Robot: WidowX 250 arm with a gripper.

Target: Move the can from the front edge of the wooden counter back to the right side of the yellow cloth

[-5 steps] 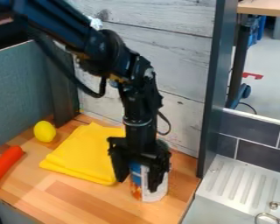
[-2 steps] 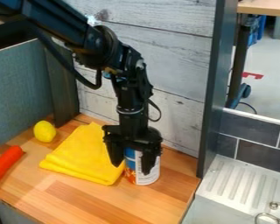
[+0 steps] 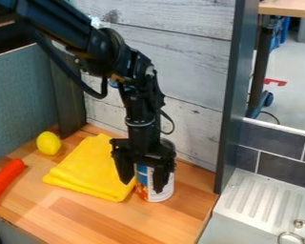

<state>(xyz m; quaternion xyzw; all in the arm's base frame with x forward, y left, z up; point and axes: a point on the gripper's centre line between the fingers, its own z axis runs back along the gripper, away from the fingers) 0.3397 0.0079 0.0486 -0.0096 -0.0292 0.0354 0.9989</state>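
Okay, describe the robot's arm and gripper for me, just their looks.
The arm is black, with chunky, segmented joints, loose black cables looping beside it and a pale ring near the wrist. The gripper is black too, with two thick, tapering fingers.

The folded cloth [image 3: 91, 169] is plain yellow; the cylindrical can [image 3: 157, 189] mixes blue, white and orange; the pincer [image 3: 143, 183] is black.

The bench [image 3: 85, 219] is light brown wood. Behind it stands a wall of pale gray boards [image 3: 180, 57]. A blue-gray wall [image 3: 21, 100] is on the left. On the right are dark tiles [image 3: 282, 164] and a ridged metal sink top [image 3: 260, 193].
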